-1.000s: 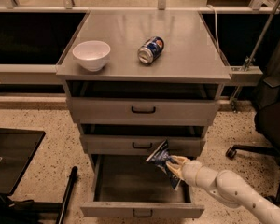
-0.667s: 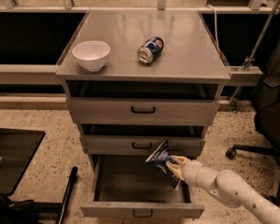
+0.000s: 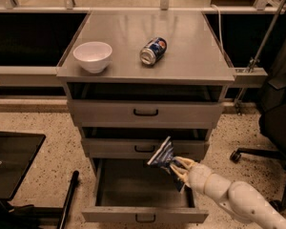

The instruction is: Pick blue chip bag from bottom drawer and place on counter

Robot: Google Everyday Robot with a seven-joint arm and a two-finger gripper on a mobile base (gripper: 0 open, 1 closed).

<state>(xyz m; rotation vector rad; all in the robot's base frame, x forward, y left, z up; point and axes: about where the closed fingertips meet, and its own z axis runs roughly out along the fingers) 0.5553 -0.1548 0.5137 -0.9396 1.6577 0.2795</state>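
The blue chip bag point(image 3: 163, 157) is crinkled dark-blue foil with paler patches. My gripper point(image 3: 178, 167) is shut on its lower right part and holds it above the open bottom drawer point(image 3: 143, 214), in front of the middle drawer's face. The white arm reaches in from the lower right. The drawer's inside looks bare. The counter point(image 3: 190, 56) is the grey cabinet top above the three drawers.
A white bowl point(image 3: 92, 56) stands at the counter's front left. A blue soda can point(image 3: 153, 50) lies on its side near the middle. An office chair point(image 3: 276, 128) stands at the right. A black flat object point(image 3: 12, 163) lies on the floor at left.
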